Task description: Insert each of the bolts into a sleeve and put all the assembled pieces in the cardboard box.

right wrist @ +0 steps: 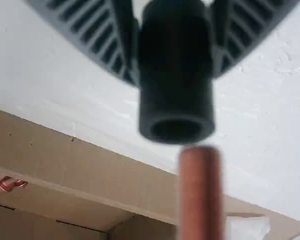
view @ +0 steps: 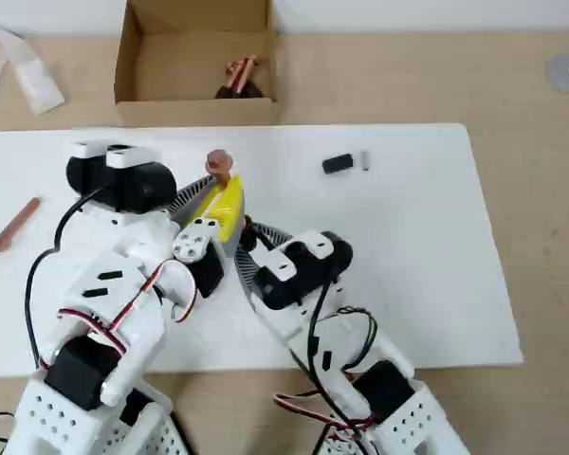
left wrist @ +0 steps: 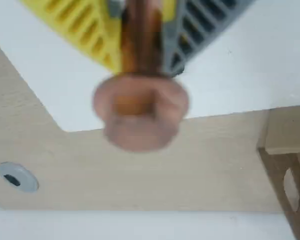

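Two bolts are outside the cardboard box [view: 123, 66]. One copper-coloured bolt [left wrist: 140, 110] is pinched along its shaft by the left gripper [left wrist: 140, 25], with the yellow and grey fingers pressed against it from either side. Its round head juts clear past the fingertips. In the high view it sits near the middle of the white sheet [view: 427, 284], head toward 12 o'clock.

The right gripper [right wrist: 175, 30], at 5 o'clock of the left one, clamps a black sleeve [right wrist: 176, 90] between its grey fingers, with the open mouth facing the bolt. The bolt's plain end sits just beside that mouth, off to one side of the bore and not inside it. Whether the two touch cannot be told.

The second bolt [view: 14, 225] lies flat at the sheet's 9 o'clock edge, well apart from both grippers. A loose sleeve [view: 338, 163] lies at 3 o'clock of the held bolt's head, with a small grey piece [view: 365, 160] just beside it.

The box stands on the wooden surface [view: 408, 85] at 12 o'clock, just past the sheet. The assembled pieces [view: 239, 76] lie inside, toward its 5 o'clock corner.
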`<state>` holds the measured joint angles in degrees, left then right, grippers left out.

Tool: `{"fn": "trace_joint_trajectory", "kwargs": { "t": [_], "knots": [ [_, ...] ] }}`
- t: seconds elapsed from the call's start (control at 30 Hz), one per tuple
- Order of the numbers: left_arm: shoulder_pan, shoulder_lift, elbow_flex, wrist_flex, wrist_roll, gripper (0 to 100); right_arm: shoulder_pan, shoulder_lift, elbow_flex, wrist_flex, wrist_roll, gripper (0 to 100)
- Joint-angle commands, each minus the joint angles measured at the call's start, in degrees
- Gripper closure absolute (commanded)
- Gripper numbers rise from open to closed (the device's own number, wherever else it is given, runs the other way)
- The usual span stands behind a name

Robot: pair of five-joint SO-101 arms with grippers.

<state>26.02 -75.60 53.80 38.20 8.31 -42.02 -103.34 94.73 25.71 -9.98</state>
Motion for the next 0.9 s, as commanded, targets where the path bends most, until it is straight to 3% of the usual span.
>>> {"fn": "trace_joint_trajectory", "kwargs": {
  "t": [0.0,0.87],
  "knots": [
    [-0.44,-0.40,1.14,-1.58,-0.35,99,-0.92,-7.96,-1.89,-1.41,0.00,98.9],
    [-0.35,0.04,3.87,-7.56,-2.29,99,-0.92,-7.87,-1.71,-1.23,-3.16,98.9]
  ]
}}
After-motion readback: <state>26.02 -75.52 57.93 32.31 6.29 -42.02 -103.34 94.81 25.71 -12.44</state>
